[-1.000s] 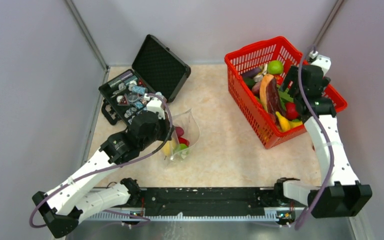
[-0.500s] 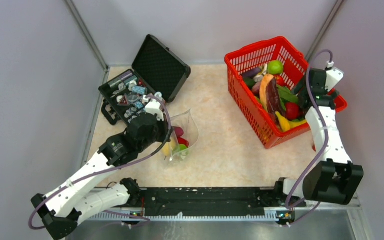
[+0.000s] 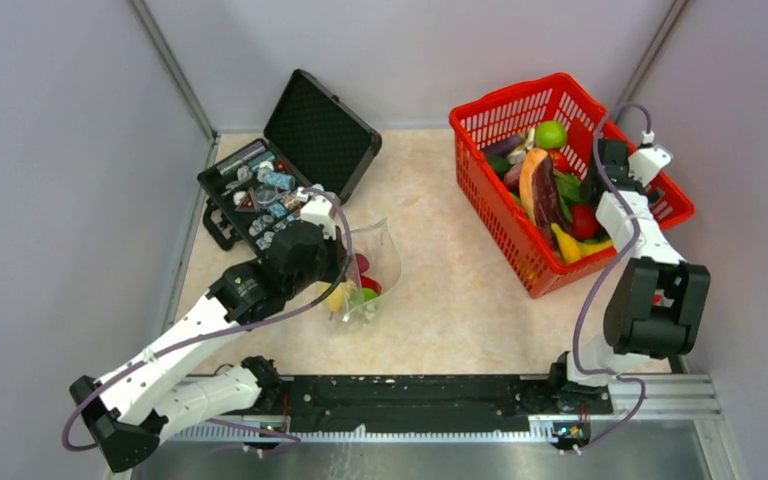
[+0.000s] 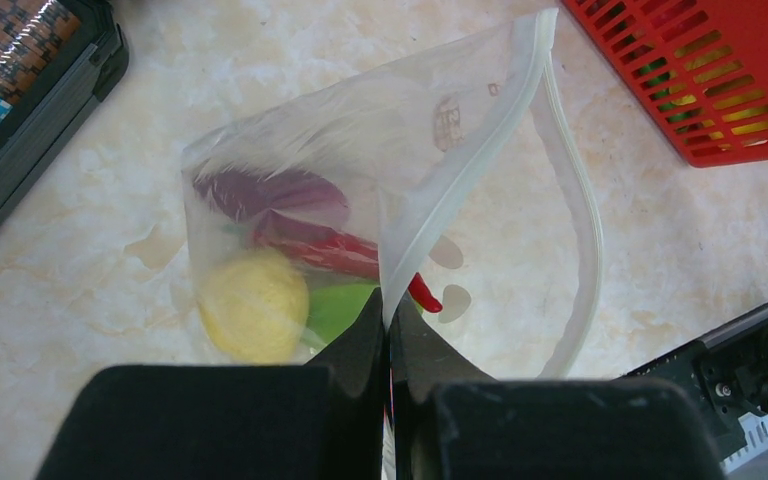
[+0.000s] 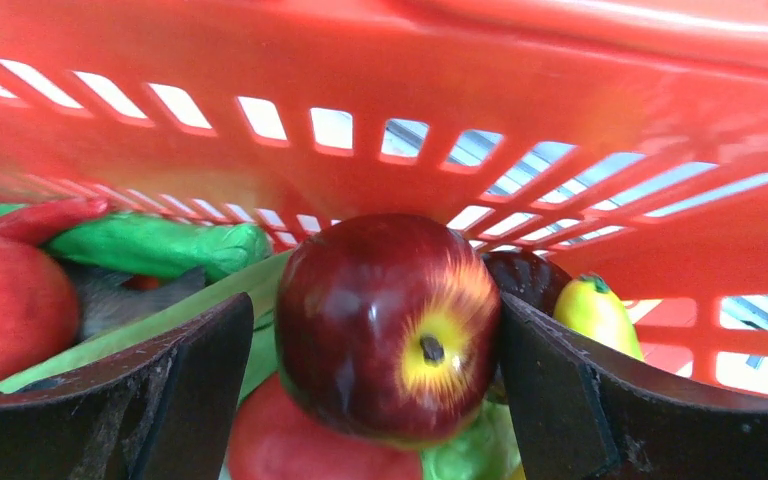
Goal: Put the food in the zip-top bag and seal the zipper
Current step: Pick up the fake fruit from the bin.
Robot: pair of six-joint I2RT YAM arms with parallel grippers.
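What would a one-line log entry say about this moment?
left claw: shut on zip-top bag edge | right claw: open around red apple in basket | bag mouth: open

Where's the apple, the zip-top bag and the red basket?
apple (image 5: 385, 325), right wrist view, its shiny front.
zip-top bag (image 4: 360, 120), left wrist view, its clear side.
red basket (image 3: 505, 95), top view, its back rim.
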